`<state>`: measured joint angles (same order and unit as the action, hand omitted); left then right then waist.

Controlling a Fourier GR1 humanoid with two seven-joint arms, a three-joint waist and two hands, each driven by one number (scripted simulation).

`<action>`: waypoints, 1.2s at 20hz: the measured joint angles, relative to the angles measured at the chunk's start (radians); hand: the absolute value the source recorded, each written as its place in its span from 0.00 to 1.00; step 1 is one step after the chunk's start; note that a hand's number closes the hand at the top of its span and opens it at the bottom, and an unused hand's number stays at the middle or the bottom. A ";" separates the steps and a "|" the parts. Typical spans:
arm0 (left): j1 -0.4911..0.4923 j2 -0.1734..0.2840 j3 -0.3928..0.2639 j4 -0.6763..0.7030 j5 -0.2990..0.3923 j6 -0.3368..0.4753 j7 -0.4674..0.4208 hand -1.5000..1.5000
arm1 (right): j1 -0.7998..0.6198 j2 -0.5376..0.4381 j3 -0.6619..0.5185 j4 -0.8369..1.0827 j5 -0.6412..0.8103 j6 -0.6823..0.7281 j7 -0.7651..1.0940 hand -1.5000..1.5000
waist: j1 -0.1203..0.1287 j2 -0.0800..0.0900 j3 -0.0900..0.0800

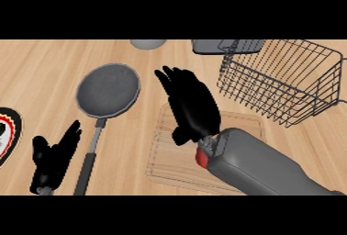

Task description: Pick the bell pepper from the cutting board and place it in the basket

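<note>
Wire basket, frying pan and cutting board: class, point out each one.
Wire basket (284,87), head view, on its mesh wall.
Frying pan (107,89), head view, on its round dish.
Cutting board (240,121), head view, on its bare right corner.

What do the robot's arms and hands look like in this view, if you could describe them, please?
The right forearm is a smooth, rounded grey shell with pale metal parts at the wrist. The right hand and left hand are plain matt black, with slender fingers and no visible markings or cables.
</note>
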<state>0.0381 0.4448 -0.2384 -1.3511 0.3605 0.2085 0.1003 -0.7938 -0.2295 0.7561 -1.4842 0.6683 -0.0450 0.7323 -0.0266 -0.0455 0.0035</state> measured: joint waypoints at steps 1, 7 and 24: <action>0.004 0.001 0.002 -0.003 0.001 0.001 0.002 0.50 | -0.030 0.001 0.002 -0.021 0.000 0.057 0.050 0.00 | -0.003 -0.001 0.000; 0.023 0.010 0.010 -0.023 -0.001 0.004 0.007 0.50 | -0.154 0.023 -0.037 -0.095 -0.126 0.376 0.257 0.00 | -0.011 0.004 0.001; 0.060 0.006 0.024 -0.068 -0.007 0.021 0.029 0.50 | -0.217 -0.031 -0.113 -0.198 -0.464 0.629 0.387 0.00 | -0.026 0.013 0.004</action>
<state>0.0979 0.4504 -0.2147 -1.4190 0.3533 0.2290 0.1295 -1.0111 -0.2603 0.6431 -1.6818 0.2043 0.5841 1.1198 -0.0523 -0.0330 0.0075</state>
